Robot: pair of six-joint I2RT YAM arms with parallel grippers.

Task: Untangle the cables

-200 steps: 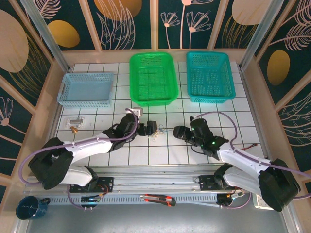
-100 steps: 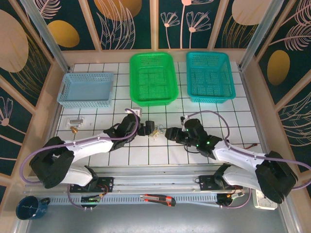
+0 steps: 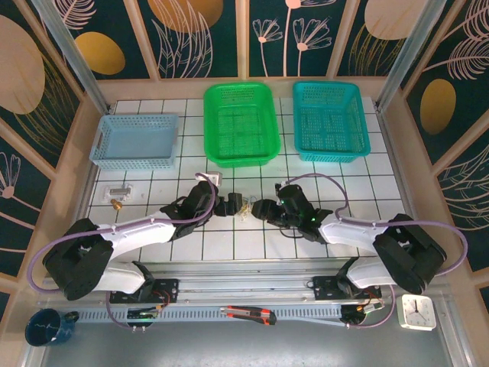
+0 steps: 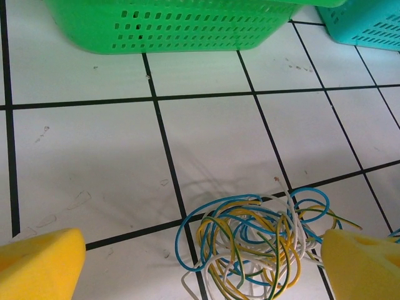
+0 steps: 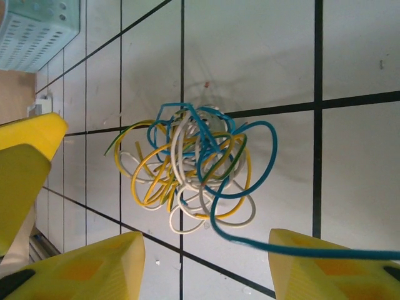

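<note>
Two sets of fingers faced each other across one small knot. My left gripper (image 3: 231, 204) stood wide open with nothing in it. In the left wrist view its yellow pads (image 4: 40, 267) sat far apart at the bottom corners. The cables (image 4: 250, 245) lay on the white tiled table (image 4: 75, 156) in the gap between them, crowding the pad at five o'clock and well clear of the one at seven.

From above, the tangle sat just at three o'clock of that gripper and just at nine o'clock of my right gripper (image 3: 258, 209), so both were about equally near. The clump was roundish, with yellow-green, blue and white loops piled together and no long axis I could name.

A long blue strand (image 5: 300, 250) ran out of it. In the right wrist view it left toward four o'clock and crossed the tip of one right finger (image 5: 337, 275). Those right fingers were about half apart, gripping nothing that I could see. I judged that strand the natural thing for the right side to pinch.
</note>
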